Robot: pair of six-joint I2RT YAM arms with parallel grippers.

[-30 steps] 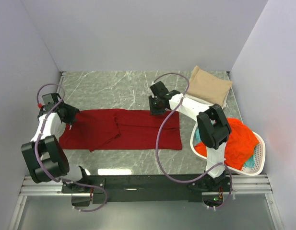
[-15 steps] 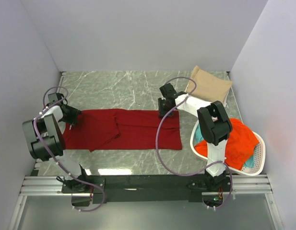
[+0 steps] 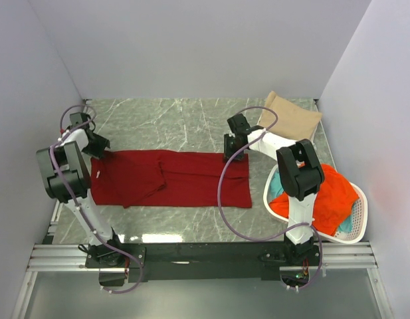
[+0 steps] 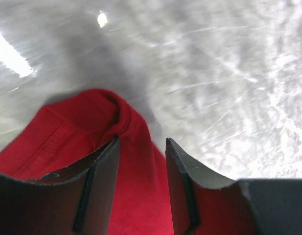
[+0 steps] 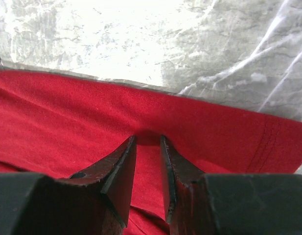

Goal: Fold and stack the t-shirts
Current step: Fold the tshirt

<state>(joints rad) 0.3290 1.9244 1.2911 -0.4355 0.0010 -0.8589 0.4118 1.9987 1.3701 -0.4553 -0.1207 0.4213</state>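
Note:
A dark red t-shirt (image 3: 171, 179) lies on the marble table as a long folded strip. My left gripper (image 3: 98, 147) sits at its far left corner; in the left wrist view its jaws (image 4: 142, 142) are closed on a raised bunch of the red cloth (image 4: 92, 122). My right gripper (image 3: 232, 154) sits at the far right edge; in the right wrist view its jaws (image 5: 147, 138) pinch the red cloth (image 5: 67, 103) near the hem. A folded tan t-shirt (image 3: 292, 118) lies at the back right. An orange-red t-shirt (image 3: 327, 196) and teal cloth (image 3: 276, 188) sit in the basket.
The white oval laundry basket (image 3: 344, 238) stands at the right, beside the right arm's base. Bare marble table (image 3: 165, 123) lies behind the red shirt. Walls close in the left, right and back sides.
The left gripper moved toward the back left corner and the right gripper moved right. The red shirt's left end shifted slightly right and its far edge straightened.

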